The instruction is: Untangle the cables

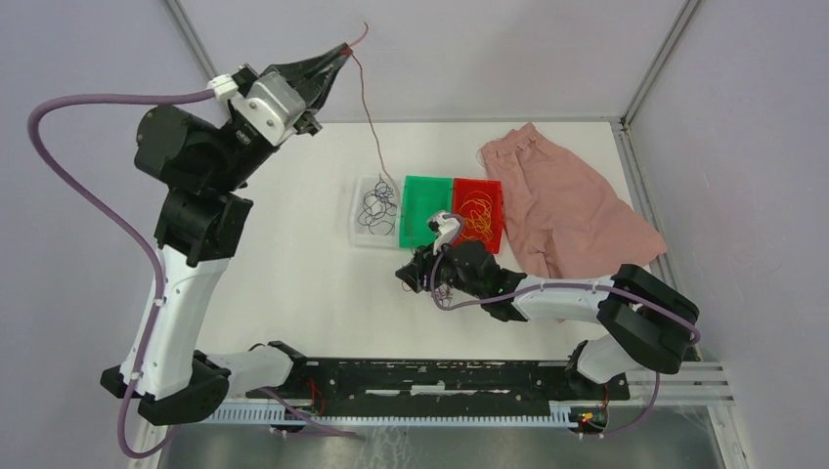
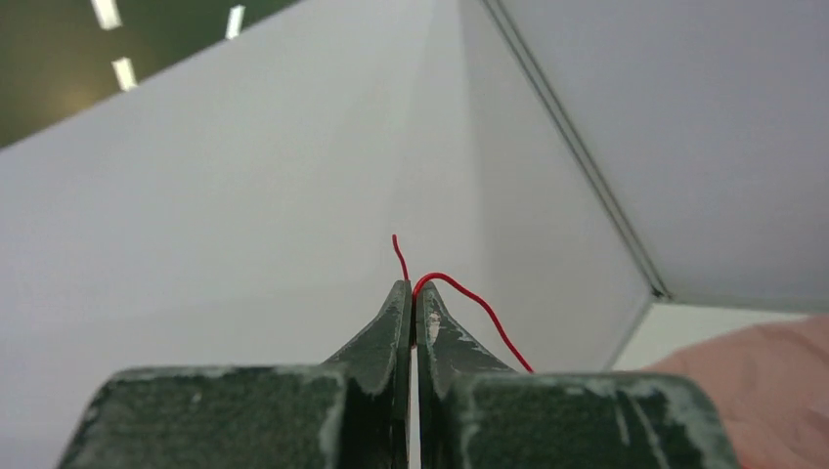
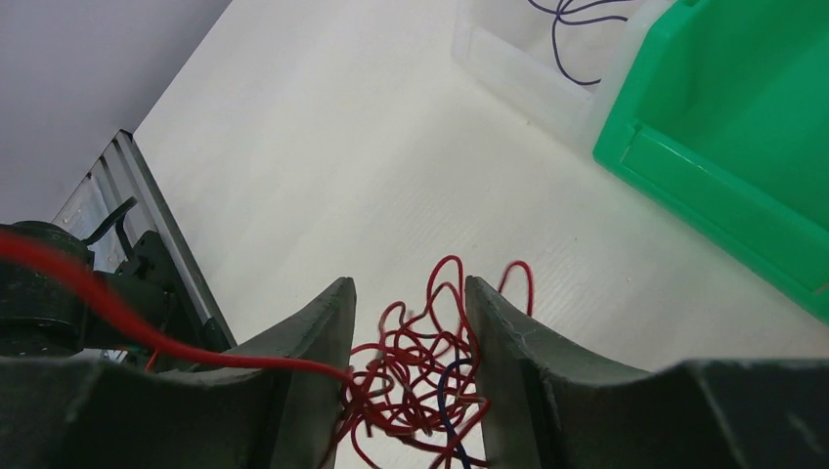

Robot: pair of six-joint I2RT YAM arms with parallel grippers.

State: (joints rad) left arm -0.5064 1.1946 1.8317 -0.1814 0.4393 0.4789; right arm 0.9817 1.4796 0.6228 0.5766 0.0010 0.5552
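One red wire (image 1: 370,117) hangs from the left gripper (image 1: 344,49), which is raised high with its jaws pressed together on the strand, and runs down toward the bins. A red tangle (image 3: 411,376) hangs between the right gripper's (image 3: 409,283) spread jaws, apparently unsqueezed. Purple wires (image 1: 376,207) fill the clear tray (image 1: 360,233) and orange wires (image 1: 476,215) the red bin (image 1: 495,191). A green bin (image 1: 420,195) sits between them, and a pink cloth (image 1: 567,205) lies beside.

3 bins (image 1: 427,210) in a row | cloth (image 1: 567,205) right of them | cable tangle (image 3: 411,381) before them
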